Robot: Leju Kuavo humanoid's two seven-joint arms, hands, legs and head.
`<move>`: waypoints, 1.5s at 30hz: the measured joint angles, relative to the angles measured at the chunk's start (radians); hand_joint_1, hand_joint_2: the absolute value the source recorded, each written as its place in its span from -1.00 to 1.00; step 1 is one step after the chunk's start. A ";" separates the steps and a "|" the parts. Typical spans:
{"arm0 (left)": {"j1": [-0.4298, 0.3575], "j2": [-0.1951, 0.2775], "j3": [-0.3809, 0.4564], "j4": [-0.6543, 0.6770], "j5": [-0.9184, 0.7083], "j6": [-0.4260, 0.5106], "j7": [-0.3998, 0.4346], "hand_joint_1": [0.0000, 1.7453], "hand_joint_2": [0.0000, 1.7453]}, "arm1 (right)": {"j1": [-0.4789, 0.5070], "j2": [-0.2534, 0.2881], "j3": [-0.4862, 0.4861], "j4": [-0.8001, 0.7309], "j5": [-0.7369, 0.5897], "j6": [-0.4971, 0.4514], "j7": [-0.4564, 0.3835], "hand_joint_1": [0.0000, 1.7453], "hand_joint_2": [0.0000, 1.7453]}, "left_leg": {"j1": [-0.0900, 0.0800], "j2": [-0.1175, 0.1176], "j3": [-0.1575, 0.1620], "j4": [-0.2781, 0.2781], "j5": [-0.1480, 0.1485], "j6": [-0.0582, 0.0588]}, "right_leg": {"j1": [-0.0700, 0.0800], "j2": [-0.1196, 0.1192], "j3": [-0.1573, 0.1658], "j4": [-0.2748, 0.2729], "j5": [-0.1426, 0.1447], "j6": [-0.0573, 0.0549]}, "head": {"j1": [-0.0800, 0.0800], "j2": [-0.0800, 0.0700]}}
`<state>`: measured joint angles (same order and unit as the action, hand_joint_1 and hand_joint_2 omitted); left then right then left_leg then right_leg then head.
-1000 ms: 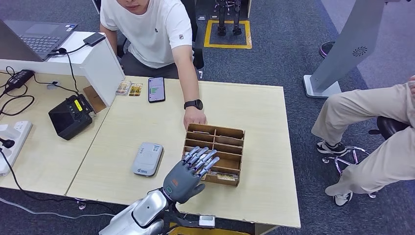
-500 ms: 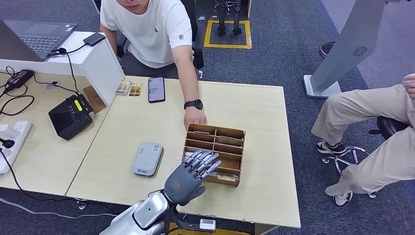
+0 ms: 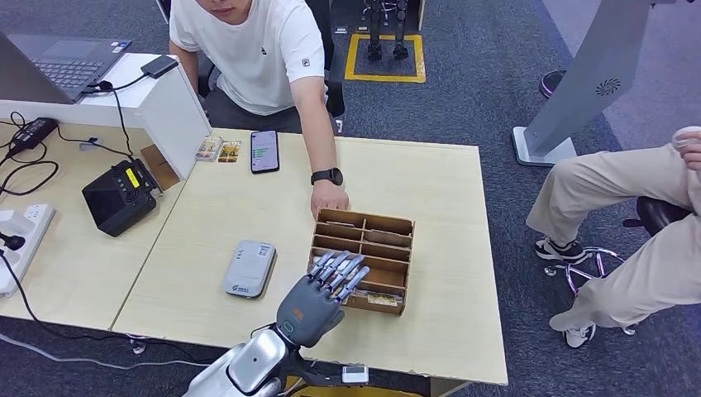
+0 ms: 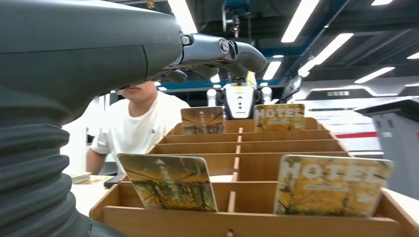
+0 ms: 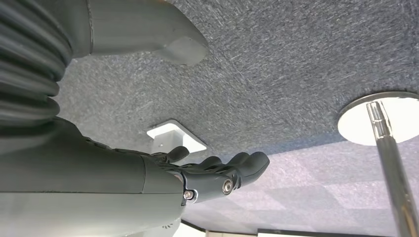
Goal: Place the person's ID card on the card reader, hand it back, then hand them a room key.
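Fingers (image 3: 337,271) spread and empty, the left hand (image 3: 318,296) hovers at the near-left corner of the wooden key rack (image 3: 388,248), over its front compartments, holding nothing. From the left wrist view the fingers reach out above the rack, with room key cards standing upright in the slots: one yellow-leaf card (image 4: 169,181) in the nearest left slot, one "HOTEL" card (image 4: 332,185) in the nearest right slot, and two more cards at the far row (image 4: 202,120). The rack sits on the counter (image 3: 430,178) towards its near edge, right of centre.

Right behind the rack's far edge, the person's hand (image 3: 328,198) rests flat on the counter, wrist wearing a black watch (image 3: 327,176); it lies just beside the rack's far-left corner. The card reader (image 3: 249,268), a pale flat box, lies left of the rack near the counter's front edge, with nothing on top of it. I cannot tell where the ID card is.

Towards the far-left corner lie a dark phone (image 3: 264,150) and two small cards (image 3: 218,150). On the adjoining counter to the left sit a black terminal (image 3: 119,198), a power strip (image 3: 18,241), and cables.

The right hand (image 5: 197,173) hangs over grey carpet, fingers loosely extended and apart, grasping nothing. A second seated person's legs (image 3: 628,215) fill the right side, well clear of the counter.
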<state>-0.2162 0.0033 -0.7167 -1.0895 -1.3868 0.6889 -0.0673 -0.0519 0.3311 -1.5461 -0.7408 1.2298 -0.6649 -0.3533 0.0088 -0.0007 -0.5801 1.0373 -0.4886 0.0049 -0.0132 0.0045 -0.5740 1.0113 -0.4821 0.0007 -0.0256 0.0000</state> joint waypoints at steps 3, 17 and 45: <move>0.013 -0.014 0.032 -0.002 -0.017 0.000 0.014 -1.00 1.00 | 0.000 0.000 0.000 0.000 -0.008 0.000 0.012 -1.00 1.00 | 0.000 0.000 0.000 0.000 0.000 0.000 | 0.000 0.000 0.000 0.000 0.000 0.000 | 0.000 0.000; 0.043 -0.047 0.115 -0.015 -0.016 0.001 0.028 -0.94 1.00 | 0.000 0.000 0.000 0.001 -0.056 0.000 0.003 -1.00 1.00 | 0.000 0.000 0.000 0.000 0.000 0.000 | 0.000 0.000 0.000 0.000 0.000 0.000 | 0.000 0.000; 0.050 -0.057 0.135 -0.008 0.021 0.001 -0.052 0.59 1.00 | -0.001 0.000 0.000 0.006 -0.092 0.000 0.017 -1.00 1.00 | 0.000 0.000 0.000 0.000 0.000 0.000 | 0.000 0.000 0.000 0.000 0.000 0.000 | 0.000 0.000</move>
<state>-0.1661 -0.0539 -0.5821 -1.0976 -1.3657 0.6897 -0.1190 -0.0532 0.3315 -1.5461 -0.7347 1.1376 -0.6649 -0.3360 0.0088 -0.0010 -0.5801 1.0373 -0.4886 0.0049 -0.0132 0.0041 -0.5737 1.0113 -0.4821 0.0007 -0.0255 0.0000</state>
